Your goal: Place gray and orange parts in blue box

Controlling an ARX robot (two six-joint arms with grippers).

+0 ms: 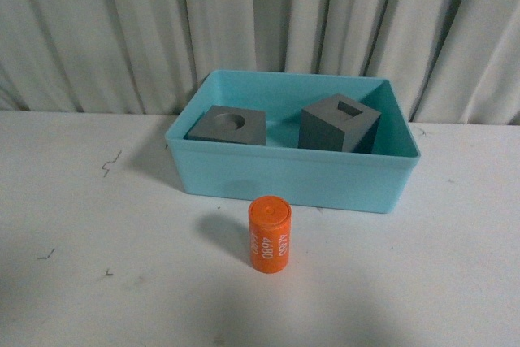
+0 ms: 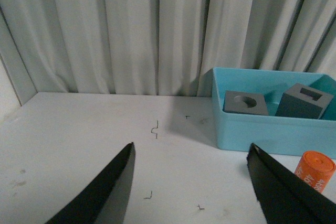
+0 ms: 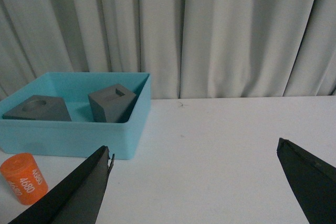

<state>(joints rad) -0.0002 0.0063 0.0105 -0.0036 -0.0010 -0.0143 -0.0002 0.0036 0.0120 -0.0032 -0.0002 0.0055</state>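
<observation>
The blue box (image 1: 284,178) stands on the white table against the curtain. Inside it lie two gray cubes: one with a round recess (image 1: 228,125) at the left, one with a square hole (image 1: 340,124) at the right, tilted. The orange cylinder (image 1: 270,234) with white digits stands upright on the table just in front of the box. Neither arm shows in the front view. My left gripper (image 2: 190,153) is open and empty over bare table, left of the box (image 2: 252,132) and the cylinder (image 2: 315,170). My right gripper (image 3: 195,148) is open and empty, right of the box (image 3: 68,137) and the cylinder (image 3: 23,178).
A pleated gray curtain (image 1: 260,22) closes off the back. Small dark marks (image 1: 110,164) dot the white table (image 1: 97,266). The table's left edge meets a wall in the left wrist view (image 2: 13,77).
</observation>
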